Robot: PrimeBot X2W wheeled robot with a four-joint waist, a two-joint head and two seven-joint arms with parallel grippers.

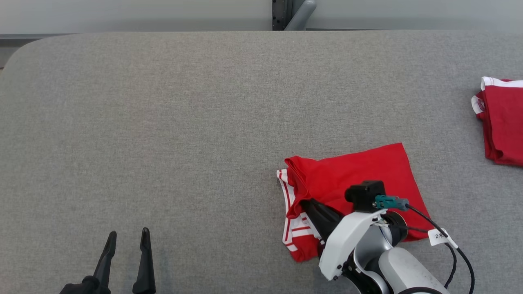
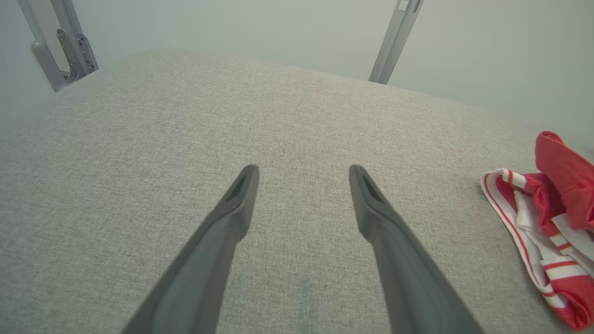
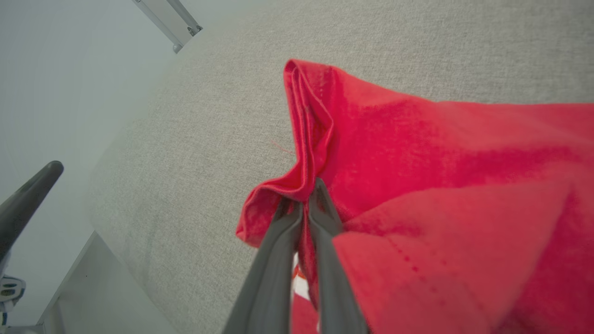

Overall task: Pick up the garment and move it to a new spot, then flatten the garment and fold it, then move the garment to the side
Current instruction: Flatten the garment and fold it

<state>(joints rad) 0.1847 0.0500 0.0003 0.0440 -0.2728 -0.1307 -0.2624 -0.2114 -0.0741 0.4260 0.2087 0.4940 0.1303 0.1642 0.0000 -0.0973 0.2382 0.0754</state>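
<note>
Fingertips half buried, the right gripper [image 3: 302, 197] clenches a raised fold of the soft red garment [image 1: 363, 171] (white-striped trim beneath), which lies folded at the near right of the grey woven table [image 1: 184, 122]. The left gripper [image 1: 128, 233] hovers spread, empty. A second red piece [image 1: 504, 122] is cut off rightward.

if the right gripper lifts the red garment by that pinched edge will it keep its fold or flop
Probably floppy: the red garment bunches into soft ridges where the right gripper pinches it, so loose layers would likely sag open. It looks thin and light. Dragging over the textured table may wrinkle it.
</note>
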